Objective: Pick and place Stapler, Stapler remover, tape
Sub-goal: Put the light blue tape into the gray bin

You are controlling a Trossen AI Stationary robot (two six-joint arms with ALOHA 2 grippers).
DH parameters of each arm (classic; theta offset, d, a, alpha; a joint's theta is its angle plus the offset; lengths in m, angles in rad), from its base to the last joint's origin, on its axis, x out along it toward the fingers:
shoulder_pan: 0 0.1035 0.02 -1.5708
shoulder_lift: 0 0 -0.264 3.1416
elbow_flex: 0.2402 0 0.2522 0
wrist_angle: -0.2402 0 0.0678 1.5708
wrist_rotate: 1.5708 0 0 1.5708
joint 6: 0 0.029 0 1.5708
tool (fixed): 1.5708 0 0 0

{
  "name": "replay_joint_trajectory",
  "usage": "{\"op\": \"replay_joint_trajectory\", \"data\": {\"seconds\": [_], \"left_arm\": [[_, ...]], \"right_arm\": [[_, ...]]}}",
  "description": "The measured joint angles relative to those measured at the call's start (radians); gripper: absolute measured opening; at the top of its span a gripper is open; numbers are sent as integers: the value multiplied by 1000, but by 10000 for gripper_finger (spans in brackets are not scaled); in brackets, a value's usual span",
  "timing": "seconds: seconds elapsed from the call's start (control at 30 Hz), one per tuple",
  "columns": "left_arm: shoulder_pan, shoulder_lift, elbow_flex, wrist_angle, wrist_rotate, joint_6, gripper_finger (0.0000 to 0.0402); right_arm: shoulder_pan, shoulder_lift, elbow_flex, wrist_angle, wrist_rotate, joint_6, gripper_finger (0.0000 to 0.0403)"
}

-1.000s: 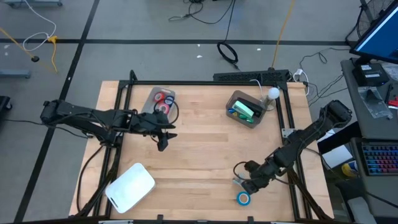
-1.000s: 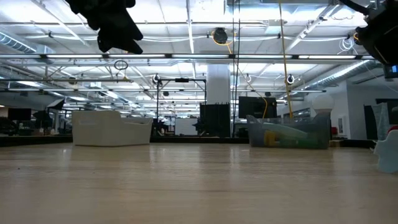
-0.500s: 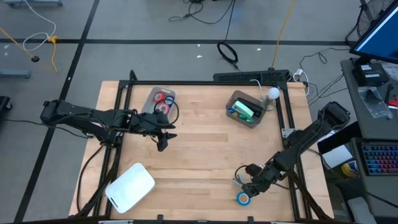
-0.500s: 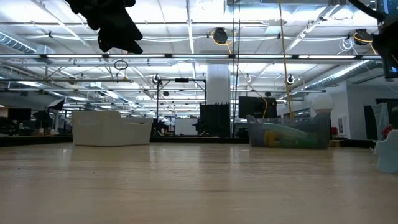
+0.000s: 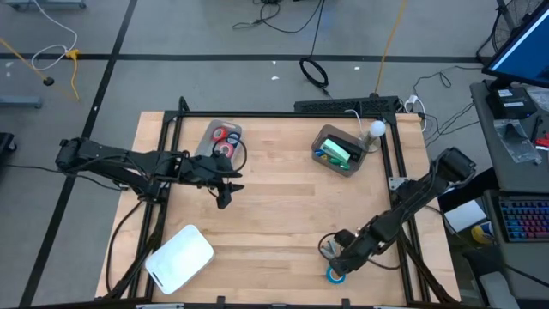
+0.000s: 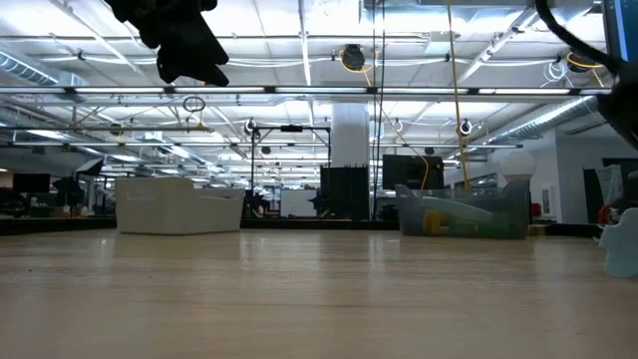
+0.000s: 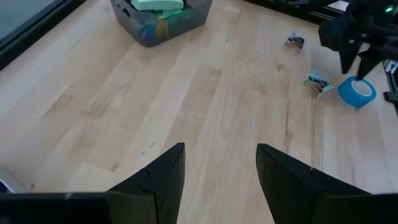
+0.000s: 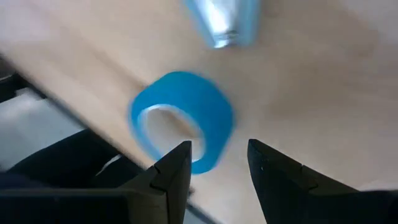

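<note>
A blue tape roll [image 5: 334,275] lies flat on the wood near the table's near edge; the right wrist view shows it [image 8: 180,118] just ahead of my right gripper [image 8: 217,163], which is open and hovers over it. A small metal claw piece [image 8: 222,22] lies beside the roll. Red tape rolls [image 5: 226,136] rest in a clear tray [image 5: 208,136] at the far left. A green stapler [image 5: 340,151] sits in a grey bin [image 5: 353,165] at the far right. My left gripper [image 5: 225,194] is open and hangs over the table's left half, holding nothing.
A white rounded object [image 5: 178,257] lies at the near left corner. Two small metal claw pieces [image 7: 318,82] [image 7: 295,42] lie on the wood near the blue roll. A black frame [image 5: 167,163] borders the table. Bare wood [image 5: 274,197] spans the middle.
My right gripper has moved a little toward the table's near edge, closing in on the blue tape roll. The left arm has kept still.
</note>
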Motion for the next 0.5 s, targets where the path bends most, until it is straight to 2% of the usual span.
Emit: {"op": "replay_joint_trajectory", "data": {"seconds": [0.3,0.5], "left_arm": [[0,0,1,0,0,-1,198],[0,0,1,0,0,-1,198]], "right_arm": [[-1,98,4,28,-31,7,153],[0,95,3,28,1,11,153]]}}
